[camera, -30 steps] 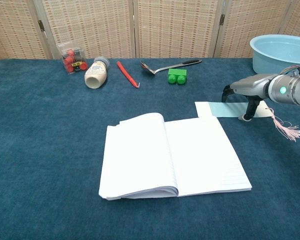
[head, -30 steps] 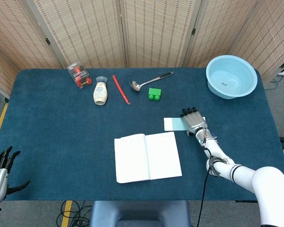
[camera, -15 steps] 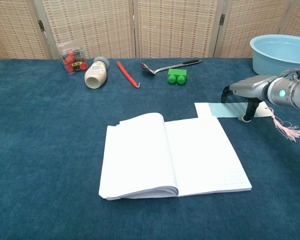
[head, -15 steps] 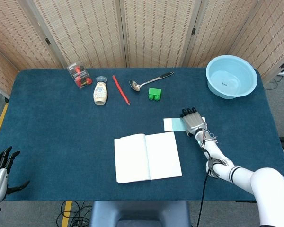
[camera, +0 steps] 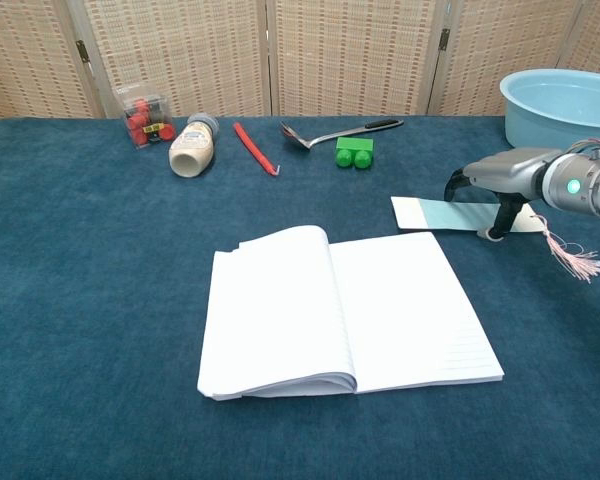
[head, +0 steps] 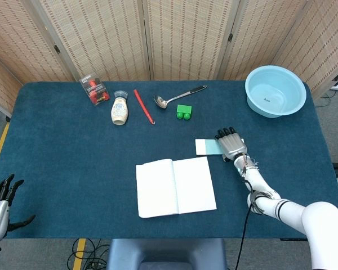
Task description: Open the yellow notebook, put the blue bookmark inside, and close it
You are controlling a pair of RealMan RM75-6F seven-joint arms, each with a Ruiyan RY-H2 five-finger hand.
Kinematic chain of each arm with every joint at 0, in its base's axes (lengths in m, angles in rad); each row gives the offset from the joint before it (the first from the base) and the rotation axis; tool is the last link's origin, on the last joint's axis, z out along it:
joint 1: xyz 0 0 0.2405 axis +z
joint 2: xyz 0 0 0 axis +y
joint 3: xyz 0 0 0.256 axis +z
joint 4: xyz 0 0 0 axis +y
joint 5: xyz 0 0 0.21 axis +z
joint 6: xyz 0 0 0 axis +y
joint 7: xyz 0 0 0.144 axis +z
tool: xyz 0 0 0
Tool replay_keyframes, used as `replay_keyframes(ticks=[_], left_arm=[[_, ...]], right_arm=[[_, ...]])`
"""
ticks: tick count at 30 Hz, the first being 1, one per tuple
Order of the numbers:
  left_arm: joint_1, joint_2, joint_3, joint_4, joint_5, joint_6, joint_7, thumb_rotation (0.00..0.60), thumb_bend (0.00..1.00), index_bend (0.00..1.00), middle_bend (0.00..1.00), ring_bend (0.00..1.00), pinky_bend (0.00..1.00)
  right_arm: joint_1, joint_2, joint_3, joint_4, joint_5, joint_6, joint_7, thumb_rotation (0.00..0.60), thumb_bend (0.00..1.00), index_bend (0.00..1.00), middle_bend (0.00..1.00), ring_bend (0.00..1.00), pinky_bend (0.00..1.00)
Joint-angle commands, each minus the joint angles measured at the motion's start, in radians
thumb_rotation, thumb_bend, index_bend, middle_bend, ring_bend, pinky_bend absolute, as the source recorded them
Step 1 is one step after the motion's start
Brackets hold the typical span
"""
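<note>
Head view showed the right hand (camera: 500, 190) over the blue bookmark (camera: 435, 214) at right-centre, beside the opened notebook (camera: 345, 310); the left hand (head: 1, 203) hung spread wide, lower left.

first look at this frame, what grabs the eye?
The open notebook, white pages up, at the table's near middle. Just beyond its right page, the right hand arches over the pale blue bookmark, a fingertip down at its right end. The big light-blue basin fills the far right corner.
</note>
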Motion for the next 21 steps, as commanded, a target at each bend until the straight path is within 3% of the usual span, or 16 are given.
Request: replay_keyframes(ticks=[1, 12, 17, 21], left_arm=[[0.000, 0.000, 0.000, 0.000, 0.000, 0.000, 0.000, 0.600, 0.07, 0.15, 0.04, 0.04, 0.15], [0.002, 0.004, -0.001, -0.007, 0.001, 0.005, 0.006, 0.600, 0.07, 0.15, 0.04, 0.04, 0.15], [0.007, 0.007, 0.000, -0.015, -0.003, 0.008, 0.005, 0.600, 0.07, 0.15, 0.04, 0.04, 0.15], [0.010, 0.010, 0.002, -0.015, -0.006, 0.008, 0.007, 0.600, 0.07, 0.15, 0.04, 0.04, 0.15]], right_arm=[[-0.010, 0.014, 0.014, -0.013, -0.040, 0.019, 0.034, 0.600, 0.32, 0.28, 0.08, 0.00, 0.00], [-0.024, 0.111, 0.081, -0.116, -0.336, 0.141, 0.300, 0.600, 0.32, 0.30, 0.10, 0.00, 0.00], [-0.016, 0.119, 0.125, -0.137, -0.428, 0.172, 0.506, 0.600, 0.31, 0.30, 0.10, 0.00, 0.00], [0.000, 0.107, 0.131, -0.117, -0.514, 0.209, 0.609, 0.600, 0.30, 0.30, 0.10, 0.00, 0.00]])
